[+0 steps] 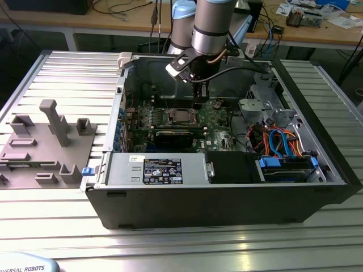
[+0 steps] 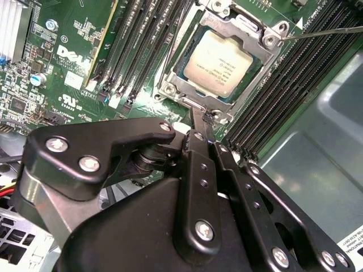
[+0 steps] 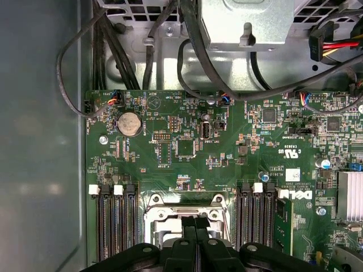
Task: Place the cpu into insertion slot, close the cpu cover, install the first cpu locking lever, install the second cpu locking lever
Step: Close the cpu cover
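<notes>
The cpu (image 2: 218,62), a silver square chip, lies flat in the insertion slot (image 1: 180,117) on the green motherboard (image 3: 227,153). The cpu cover (image 2: 190,97), a silvery frame, lies down around the chip, whose top shows through its window. My gripper (image 2: 198,113) is shut, its two black fingers pressed together with nothing between them. Its tip sits at the edge of the socket frame (image 3: 164,214), by a small hook. A thin locking lever (image 2: 329,31) runs out sideways from the socket's far corner. In the exterior view the gripper (image 1: 197,103) hangs just above the socket.
Long black memory slots (image 2: 283,85) flank the socket on both sides. Black cables (image 3: 187,51) loop over the board's far edge. The case walls (image 1: 122,96), a drive cage with blue and orange cables (image 1: 283,141) and a black unit (image 1: 164,170) surround the board. A grey fixture (image 1: 45,141) stands outside.
</notes>
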`<state>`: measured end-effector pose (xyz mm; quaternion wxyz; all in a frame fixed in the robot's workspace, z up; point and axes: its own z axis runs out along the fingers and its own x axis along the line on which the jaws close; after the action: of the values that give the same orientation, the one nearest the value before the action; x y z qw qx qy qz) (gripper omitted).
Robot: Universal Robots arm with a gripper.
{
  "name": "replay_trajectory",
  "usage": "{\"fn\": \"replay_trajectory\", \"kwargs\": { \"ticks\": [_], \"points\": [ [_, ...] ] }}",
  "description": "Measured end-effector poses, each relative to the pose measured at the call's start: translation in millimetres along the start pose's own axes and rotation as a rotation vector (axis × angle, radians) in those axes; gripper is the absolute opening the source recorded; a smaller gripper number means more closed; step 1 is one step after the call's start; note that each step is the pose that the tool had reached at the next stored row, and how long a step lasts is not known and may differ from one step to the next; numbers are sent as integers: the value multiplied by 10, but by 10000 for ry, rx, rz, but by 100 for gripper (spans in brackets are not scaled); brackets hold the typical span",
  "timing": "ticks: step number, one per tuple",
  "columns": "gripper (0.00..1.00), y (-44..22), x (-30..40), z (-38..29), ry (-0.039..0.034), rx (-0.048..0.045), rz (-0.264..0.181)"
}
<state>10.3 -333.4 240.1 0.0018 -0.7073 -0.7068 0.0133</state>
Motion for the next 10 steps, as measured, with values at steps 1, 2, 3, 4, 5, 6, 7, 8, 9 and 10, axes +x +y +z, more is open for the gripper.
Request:
{"fn": "replay_trajectory", "kwargs": {
  "ticks": [1, 2, 3, 4, 5, 6, 7, 8, 9, 10],
  "points": [
    [11, -1, 0, 0, 0, 0, -1],
    [11, -3, 0, 1, 0, 0, -1],
    [11, -6, 0, 3, 0, 0, 0],
    [11, -7, 0, 3, 0, 0, -1],
    [11, -11, 0, 5, 0, 0, 0],
    [11, -16, 0, 6, 0, 0, 0],
    [11, -18, 0, 6, -1, 0, -1],
    [11, -19, 0, 7, 0, 0, 0],
    [11, -21, 0, 8, 0, 0, 0],
    [11, -24, 0, 9, 0, 0, 0]
  ]
}}
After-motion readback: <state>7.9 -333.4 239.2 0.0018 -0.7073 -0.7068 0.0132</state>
